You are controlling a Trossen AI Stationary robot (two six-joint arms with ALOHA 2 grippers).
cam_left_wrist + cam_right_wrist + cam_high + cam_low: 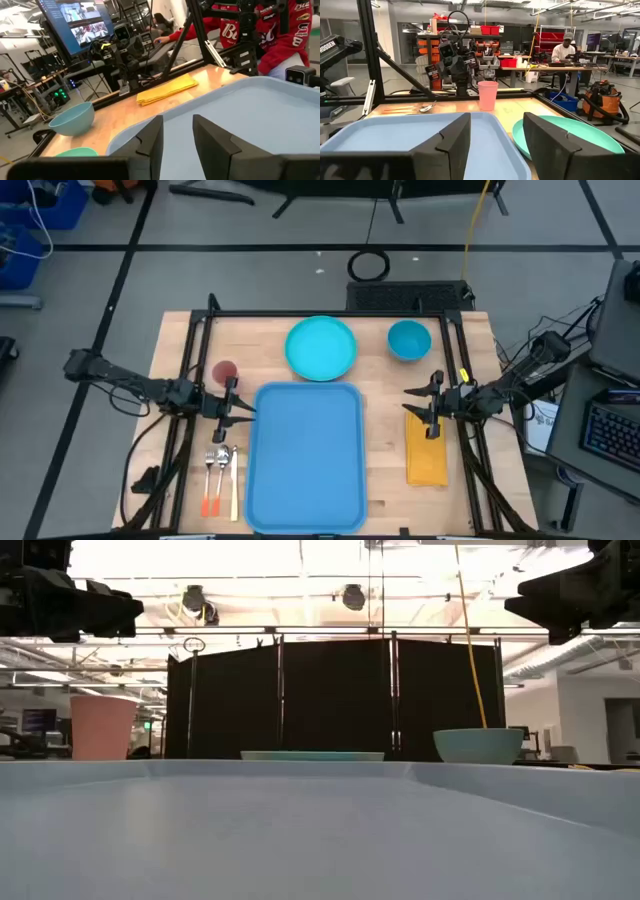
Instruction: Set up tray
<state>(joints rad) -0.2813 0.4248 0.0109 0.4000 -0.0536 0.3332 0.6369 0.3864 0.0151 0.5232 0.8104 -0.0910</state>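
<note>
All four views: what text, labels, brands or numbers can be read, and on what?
"OSSEN": end of a word on the dark arm housing, its start cut off by the picture's edge.
"Bu": white script on a person's red jersey; the rest is hidden, and its smaller patches are too blurred to read.
Monitor: its content is too small to read.
Tray, plate, bowl, cup, napkin: no text visible.
</note>
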